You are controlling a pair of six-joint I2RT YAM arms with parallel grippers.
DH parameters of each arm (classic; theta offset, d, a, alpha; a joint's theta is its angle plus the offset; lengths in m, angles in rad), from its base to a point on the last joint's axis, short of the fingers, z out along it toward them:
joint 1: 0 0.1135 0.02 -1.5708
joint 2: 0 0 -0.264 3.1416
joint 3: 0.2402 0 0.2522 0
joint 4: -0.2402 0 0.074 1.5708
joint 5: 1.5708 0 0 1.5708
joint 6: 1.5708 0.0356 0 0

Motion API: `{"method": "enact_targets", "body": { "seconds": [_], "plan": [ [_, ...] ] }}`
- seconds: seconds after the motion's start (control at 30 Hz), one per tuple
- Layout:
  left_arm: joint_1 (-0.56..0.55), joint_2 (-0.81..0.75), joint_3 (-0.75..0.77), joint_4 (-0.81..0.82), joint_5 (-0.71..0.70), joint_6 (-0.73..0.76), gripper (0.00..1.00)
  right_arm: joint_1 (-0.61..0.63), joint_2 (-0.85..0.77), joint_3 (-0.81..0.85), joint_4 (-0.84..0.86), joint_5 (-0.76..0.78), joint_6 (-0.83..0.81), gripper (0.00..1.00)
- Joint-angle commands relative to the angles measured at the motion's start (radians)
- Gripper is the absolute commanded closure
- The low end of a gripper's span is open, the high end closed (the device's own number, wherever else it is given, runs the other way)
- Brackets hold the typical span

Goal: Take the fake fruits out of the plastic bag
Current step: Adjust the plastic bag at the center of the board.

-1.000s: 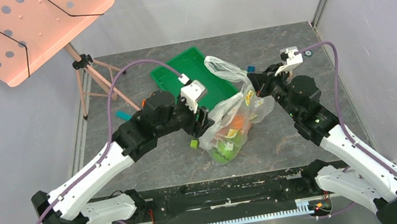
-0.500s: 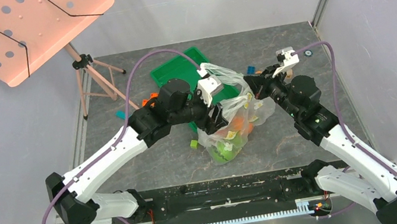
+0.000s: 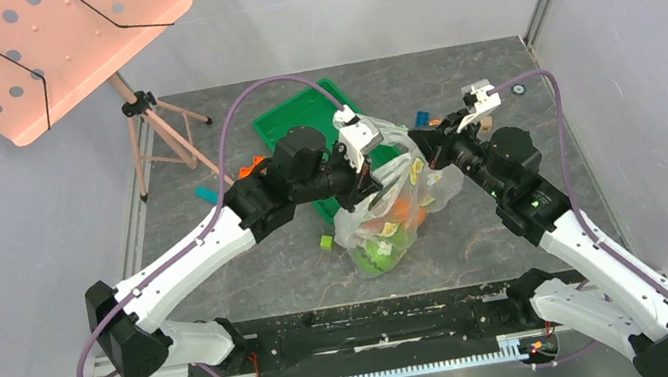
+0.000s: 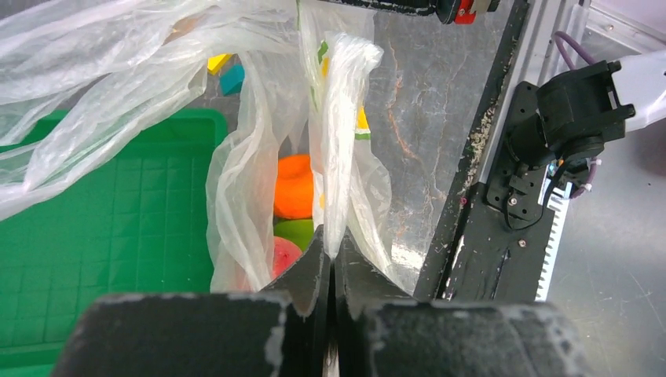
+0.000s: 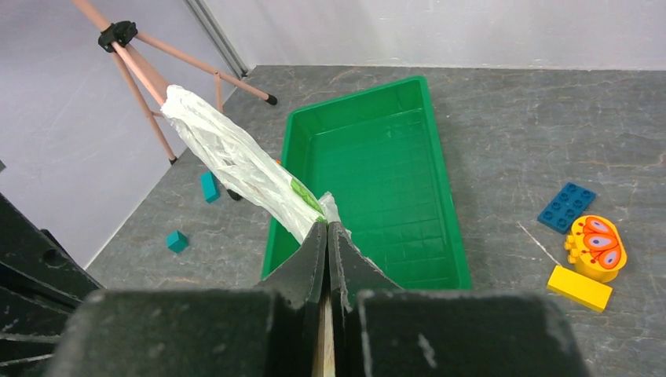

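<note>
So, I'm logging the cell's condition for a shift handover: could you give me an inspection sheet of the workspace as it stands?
Surface: dark grey marbled table; no damage seen.
Job's things: plastic bag stretched between both arms; orange, green piece and pink peach inside it.
Clutter: green tray behind the bag; blue flat block, yellow block and teal blocks loose on the table.
Pincers: left pincer shut on the bag's film; right pincer shut on a twisted bag handle.
Cables: purple cables arch over each arm; no snag seen.
Surroundings: pink perforated music stand at far left; grey walls.
</note>
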Motion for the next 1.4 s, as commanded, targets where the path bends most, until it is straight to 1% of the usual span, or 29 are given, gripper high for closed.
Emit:
{"method": "enact_targets", "body": {
  "seconds": [0.0, 0.07, 0.1, 0.2, 0.23, 0.3, 0.4, 0.47, 0.57, 0.7, 0.8, 1.0, 1.17, 1.37],
  "plan": [
    [-0.004, -0.082, -0.003, 0.079, -0.013, 0.014, 0.98, -0.002, -0.036, 0.039, 0.02, -0.035, -0.114, 1.0],
    [-0.004, -0.117, -0.029, 0.109, 0.0, 0.019, 0.98, -0.002, -0.048, 0.047, 0.013, -0.06, -0.193, 0.95],
    [-0.004, -0.136, -0.047, 0.124, 0.009, 0.022, 0.98, -0.002, -0.058, 0.051, 0.006, -0.072, -0.237, 0.88],
    [-0.004, -0.175, -0.091, 0.174, 0.04, 0.031, 0.98, -0.002, -0.064, 0.095, -0.044, -0.122, -0.386, 0.46],
    [-0.003, -0.188, -0.109, 0.19, 0.045, 0.032, 0.98, -0.001, -0.061, 0.117, -0.069, -0.133, -0.418, 0.36],
    [-0.004, -0.201, -0.135, 0.214, 0.057, 0.036, 0.98, -0.002, -0.045, 0.162, -0.129, -0.149, -0.483, 0.24],
    [-0.004, -0.211, -0.161, 0.23, 0.085, 0.048, 0.98, -0.002, -0.006, 0.234, -0.226, -0.197, -0.56, 0.15],
    [-0.003, -0.218, -0.177, 0.244, 0.087, 0.047, 0.98, -0.002, 0.041, 0.284, -0.314, -0.251, -0.622, 0.13],
    [-0.003, -0.223, -0.186, 0.253, 0.084, 0.044, 0.98, -0.002, 0.105, 0.35, -0.431, -0.309, -0.65, 0.11],
    [-0.004, -0.22, -0.19, 0.252, 0.068, 0.044, 0.98, -0.002, 0.138, 0.37, -0.499, -0.401, -0.649, 0.11],
    [-0.004, -0.217, -0.191, 0.249, 0.045, 0.038, 0.98, -0.002, 0.12, 0.373, -0.551, -0.466, -0.671, 0.1],
    [-0.004, -0.22, -0.204, 0.255, 0.021, 0.029, 0.98, -0.002, 0.063, 0.371, -0.604, -0.492, -0.693, 0.07],
    [-0.004, -0.217, -0.202, 0.261, 0.018, 0.022, 0.98, -0.002, 0.083, 0.358, -0.641, -0.555, -0.733, 0.07],
    [-0.004, -0.226, -0.202, 0.266, 0.036, 0.021, 0.98, 0.0, 0.132, 0.338, -0.588, -0.549, -0.755, 0.1]
  ]
}}
